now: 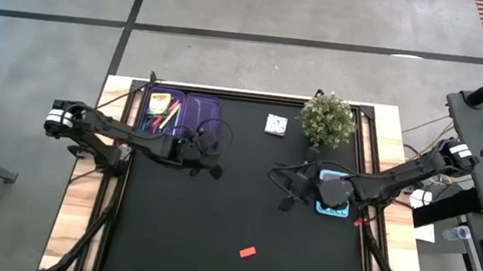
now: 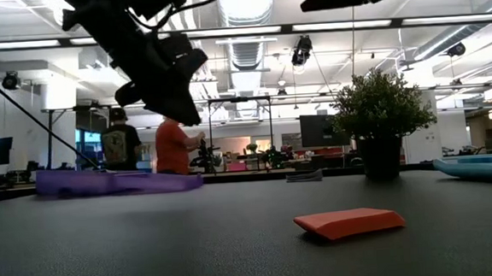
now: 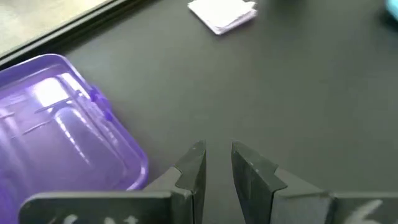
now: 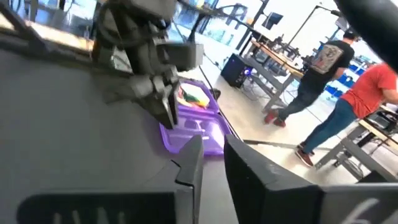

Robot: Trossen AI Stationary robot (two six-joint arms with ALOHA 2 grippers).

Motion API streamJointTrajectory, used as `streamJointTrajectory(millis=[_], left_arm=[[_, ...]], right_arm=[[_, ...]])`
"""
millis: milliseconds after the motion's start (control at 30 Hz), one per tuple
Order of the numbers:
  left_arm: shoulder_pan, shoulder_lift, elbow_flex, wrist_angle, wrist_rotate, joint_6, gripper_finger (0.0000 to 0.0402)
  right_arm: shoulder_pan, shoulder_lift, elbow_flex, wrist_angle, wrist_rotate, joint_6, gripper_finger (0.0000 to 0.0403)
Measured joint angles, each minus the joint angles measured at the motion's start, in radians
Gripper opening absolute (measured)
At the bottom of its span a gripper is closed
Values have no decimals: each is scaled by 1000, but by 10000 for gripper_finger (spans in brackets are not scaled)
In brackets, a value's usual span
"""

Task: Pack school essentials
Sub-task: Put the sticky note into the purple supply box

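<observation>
Worktop: flat matte black mat, faintly grainy, framed by light wood edging at 3 and 9 o'clock; the centre and the whole 6 o'clock half lie open, carrying only the red eraser, a thin flat rectangular slab lying alone near the 6 o'clock edge.

Purple case: translucent glossy plastic, two rounded-corner halves side by side at the 11 o'clock edge; the outer half holds a yellow-green crayon box and thin pens; the inner half shows nothing inside.

Left tool: raised above the mat just off the case's 5 o'clock corner; the two dark flat-faced fingers stand slightly apart with a narrow gap, nothing between them.

White pad: small, square, papery, at 12 o'clock, free on all sides, just beside the bushy potted plant in its dark pot at 1 o'clock.

Right tool: at 3 o'clock, clear of the mat's centre; fingers parted by a narrow gap, empty; the arm passes over a teal tray-like object near the 3 o'clock edge.
</observation>
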Motion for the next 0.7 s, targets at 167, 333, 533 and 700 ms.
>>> streamJointTrajectory(millis=[167, 333, 533, 700], left_arm=[[-39, 5, 0, 26, -1, 26, 59], [-44, 6, -13, 107, -1, 36, 59], [-44, 11, -39, 328, -7, 190, 59], [-37, 69, -67, 652, -11, 355, 59]], right_arm=[[1, -16, 26, -96, -19, 40, 36], [1, -17, 74, -239, -28, 112, 36], [10, -30, 143, -488, -25, 178, 36], [45, -80, 143, -554, -17, 212, 32]])
